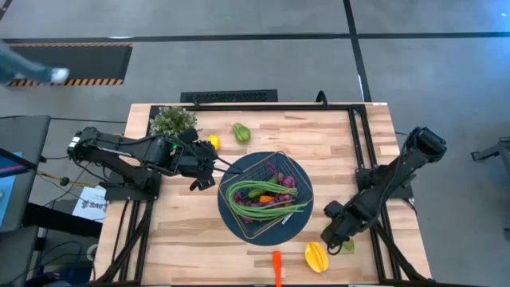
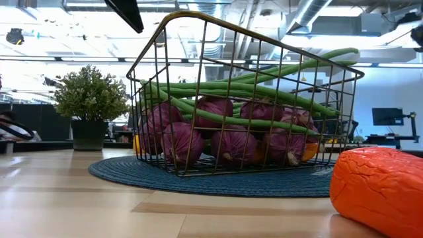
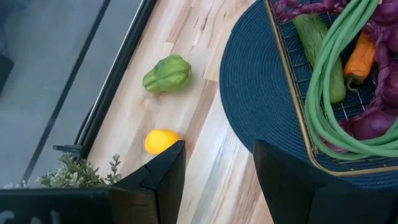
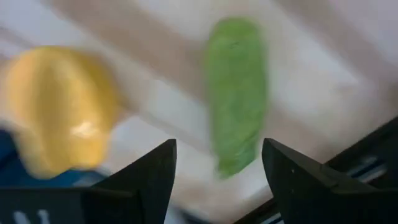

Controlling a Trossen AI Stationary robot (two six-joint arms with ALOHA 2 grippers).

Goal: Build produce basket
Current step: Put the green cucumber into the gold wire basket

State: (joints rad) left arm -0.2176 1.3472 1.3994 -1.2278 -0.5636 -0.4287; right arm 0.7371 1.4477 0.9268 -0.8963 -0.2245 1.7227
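The wire basket [image 1: 275, 159] stands on a dark blue round mat [image 1: 231, 217] at the table's middle. It holds long green beans [image 1: 267, 199], purple produce [image 2: 228, 142], a dark cucumber [image 3: 323, 50] and an orange piece [image 3: 360, 56]. My left gripper [image 1: 209, 175] is open and empty just left of the mat; in the left wrist view [image 3: 217, 180] its fingers point toward a green pepper [image 3: 166, 73] and a small yellow fruit [image 3: 160, 140]. My right gripper [image 1: 331, 237] is open and empty at the near right, over a yellow pepper [image 4: 59, 109] and a green piece [image 4: 236, 127].
A leafy potted plant [image 1: 173, 121] stands at the far left corner. An orange carrot [image 1: 276, 267] lies at the near edge and fills the low view's right [image 2: 377, 192]. Black frame rails [image 1: 358, 143] run along the table's right side. Bare wood lies near left.
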